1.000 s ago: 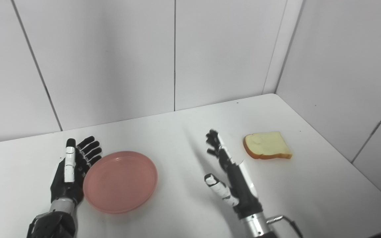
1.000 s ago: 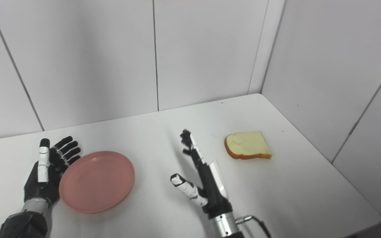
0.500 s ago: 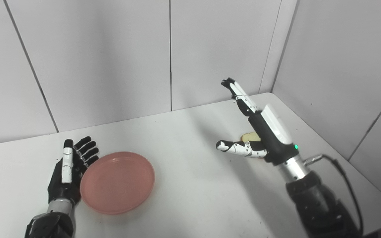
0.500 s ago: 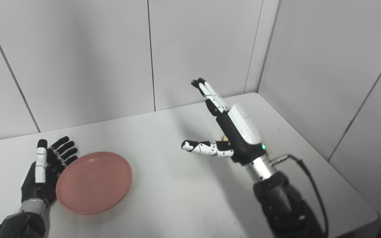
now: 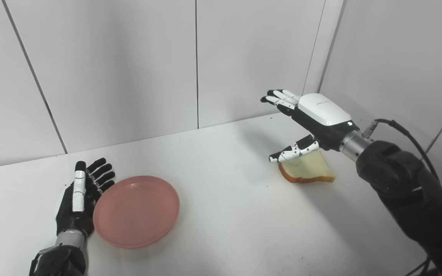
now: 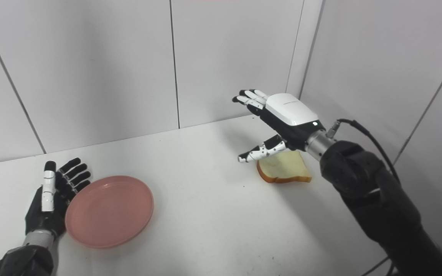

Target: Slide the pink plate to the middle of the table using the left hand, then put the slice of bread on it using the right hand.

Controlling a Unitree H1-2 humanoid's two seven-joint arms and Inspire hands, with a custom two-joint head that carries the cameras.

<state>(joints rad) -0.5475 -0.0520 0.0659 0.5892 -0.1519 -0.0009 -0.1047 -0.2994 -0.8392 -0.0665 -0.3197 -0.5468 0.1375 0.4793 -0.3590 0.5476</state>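
Note:
The pink plate lies on the white table at the left front, empty. My left hand is open, palm on edge, with its fingers against the plate's left rim. The slice of bread lies flat on the table at the right. My right hand is open and empty, raised above and just behind the bread, palm turned down and fingers pointing left; its thumb hangs over the bread's left end without touching it. In the right eye view the hand hides the bread's far edge.
The white table is bounded by grey panel walls at the back and right, meeting in a corner behind the right hand. My right forearm and its cable stretch over the table's right front corner.
My right arm swung up from the table middle and over to the right; the hand turned palm down above the bread. The left hand and the plate have stayed put.

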